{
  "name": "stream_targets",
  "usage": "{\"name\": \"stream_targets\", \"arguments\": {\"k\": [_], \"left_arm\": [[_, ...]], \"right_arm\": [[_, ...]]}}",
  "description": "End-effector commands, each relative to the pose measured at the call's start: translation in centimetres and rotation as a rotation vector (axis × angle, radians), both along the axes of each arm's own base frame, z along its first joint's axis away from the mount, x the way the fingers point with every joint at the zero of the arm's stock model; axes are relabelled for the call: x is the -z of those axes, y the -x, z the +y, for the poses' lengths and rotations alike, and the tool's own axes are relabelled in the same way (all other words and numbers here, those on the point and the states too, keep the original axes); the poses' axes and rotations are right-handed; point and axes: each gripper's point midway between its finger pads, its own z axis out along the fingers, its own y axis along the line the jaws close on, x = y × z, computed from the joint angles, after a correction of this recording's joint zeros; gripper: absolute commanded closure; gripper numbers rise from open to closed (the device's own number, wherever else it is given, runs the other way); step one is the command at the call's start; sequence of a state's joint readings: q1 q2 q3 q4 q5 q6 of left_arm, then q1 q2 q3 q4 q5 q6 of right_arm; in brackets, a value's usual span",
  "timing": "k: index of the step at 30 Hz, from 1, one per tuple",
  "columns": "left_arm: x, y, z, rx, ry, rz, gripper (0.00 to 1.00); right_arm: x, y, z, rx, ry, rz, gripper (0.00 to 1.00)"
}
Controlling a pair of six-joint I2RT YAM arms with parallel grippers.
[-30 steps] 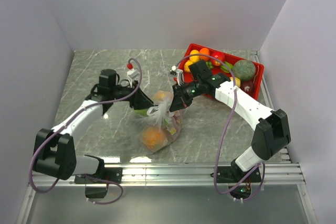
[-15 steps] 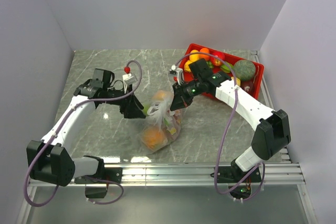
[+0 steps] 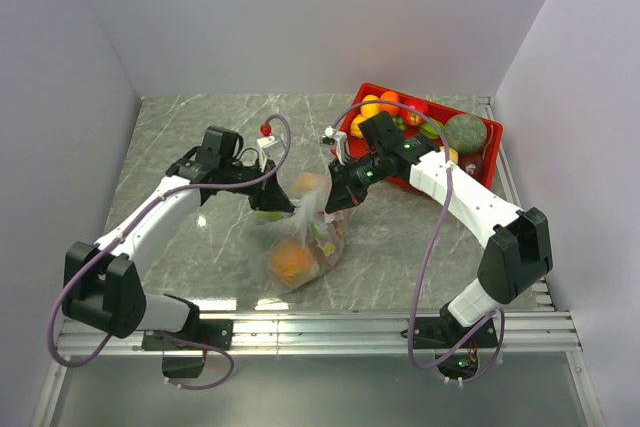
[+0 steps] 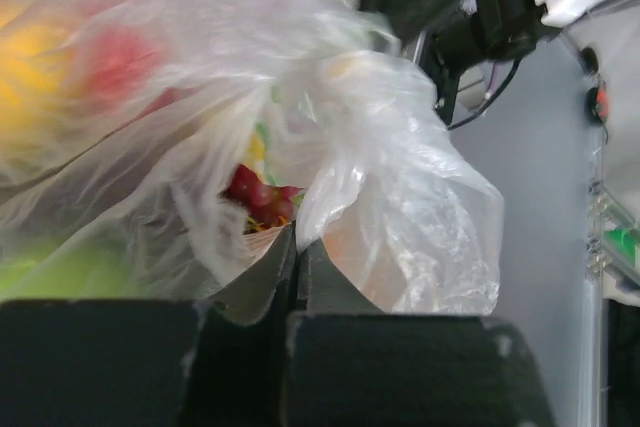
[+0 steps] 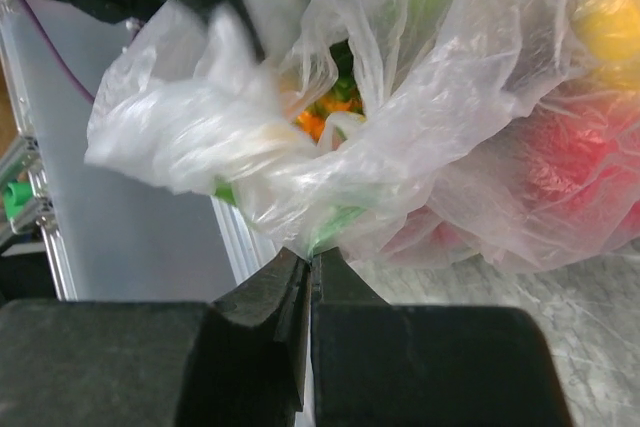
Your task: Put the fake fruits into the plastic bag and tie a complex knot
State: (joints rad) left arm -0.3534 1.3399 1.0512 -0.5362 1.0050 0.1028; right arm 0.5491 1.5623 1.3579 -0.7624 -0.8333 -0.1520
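The plastic bag (image 3: 308,237) lies on the table between my two arms. It holds fake fruits, among them an orange one (image 3: 292,263) and a red cluster (image 4: 258,197). Its neck (image 3: 305,207) is bunched into whitish folds with loose tails (image 5: 190,137). My left gripper (image 3: 281,203) is at the neck's left side, shut on a fold of the bag film (image 4: 400,187). On the right side my right gripper (image 3: 336,197) is shut on another fold of the bag (image 5: 430,117). The neck's centre is hidden by folds, so I cannot tell whether a knot is there.
A red tray (image 3: 495,147) stands at the back right with more fruits, including orange ones (image 3: 385,105) and a round green one (image 3: 465,132). White walls close the left, back and right. A metal rail (image 3: 380,327) runs along the near edge.
My left gripper was open and swung out to the left, then came back to the bag's neck and shut on the film. The right arm and the bag have hardly moved.
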Motion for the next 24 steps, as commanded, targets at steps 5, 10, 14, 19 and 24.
{"name": "stream_targets", "arguments": {"k": [5,10,14,19,24], "left_arm": [[-2.2,-4.1,4.5,-0.224,0.047,-0.048,1.00],[-1.9,-5.8,7.5,-0.414,0.011,-0.044,1.00],[0.2,-6.4,9.9,-0.521,-0.052,-0.002,1.00],[1.0,-5.8,9.6,-0.486,-0.045,0.026,1.00],[2.3,-6.1,10.6,-0.520,-0.109,0.017,1.00]], "right_arm": [[0.8,-0.1,-3.0,-0.017,0.073,-0.057,1.00],[2.5,0.0,-5.6,-0.001,0.159,-0.084,1.00],[4.2,-0.4,-7.8,0.007,0.218,-0.091,1.00],[4.7,0.0,-8.2,-0.007,0.220,-0.061,1.00],[5.6,-0.5,-8.7,0.016,0.252,-0.070,1.00]]}}
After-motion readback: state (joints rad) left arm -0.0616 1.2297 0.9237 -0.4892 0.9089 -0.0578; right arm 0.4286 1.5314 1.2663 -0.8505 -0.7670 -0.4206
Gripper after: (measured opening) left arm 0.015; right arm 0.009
